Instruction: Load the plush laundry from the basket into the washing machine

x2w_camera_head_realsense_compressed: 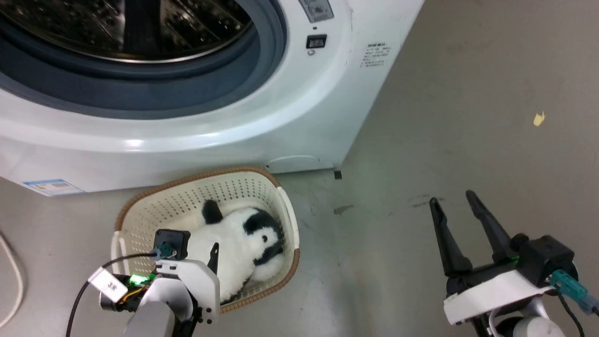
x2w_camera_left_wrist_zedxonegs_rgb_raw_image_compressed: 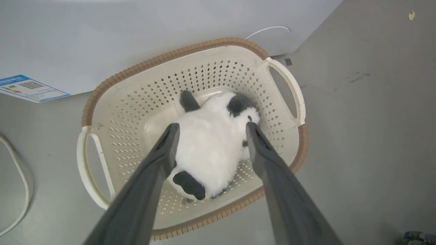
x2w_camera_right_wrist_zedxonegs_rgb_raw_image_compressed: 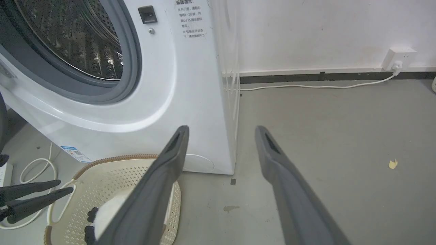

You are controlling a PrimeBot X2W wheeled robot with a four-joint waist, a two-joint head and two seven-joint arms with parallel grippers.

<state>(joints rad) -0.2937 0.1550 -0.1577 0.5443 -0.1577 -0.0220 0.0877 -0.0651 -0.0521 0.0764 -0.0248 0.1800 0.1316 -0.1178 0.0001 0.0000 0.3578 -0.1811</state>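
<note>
The plush panda (x2w_camera_left_wrist_zedxonegs_rgb_raw_image_compressed: 211, 146) lies in the cream basket (x2w_camera_left_wrist_zedxonegs_rgb_raw_image_compressed: 170, 54), white body up, black limbs at both ends. My left gripper (x2w_camera_left_wrist_zedxonegs_rgb_raw_image_compressed: 212, 126) hangs over it, open, one finger on each side of the body, not closed on it. In the head view the basket (x2w_camera_head_realsense_compressed: 140, 210) sits on the floor against the front of the washing machine (x2w_camera_head_realsense_compressed: 299, 117), under its open round drum mouth (x2w_camera_head_realsense_compressed: 140, 28). The panda (x2w_camera_head_realsense_compressed: 238, 243) is partly covered by my left wrist. My right gripper (x2w_camera_head_realsense_compressed: 451, 198) is open and empty over bare floor, right of the basket.
A white cable (x2w_camera_head_realsense_compressed: 14, 281) loops on the floor left of the basket. Another cable runs along the wall to a socket (x2w_camera_right_wrist_zedxonegs_rgb_raw_image_compressed: 398, 56). A small yellow scrap (x2w_camera_head_realsense_compressed: 539, 119) lies on the grey floor at the right. The washer's corner (x2w_camera_right_wrist_zedxonegs_rgb_raw_image_compressed: 231, 136) stands just beyond my right fingers.
</note>
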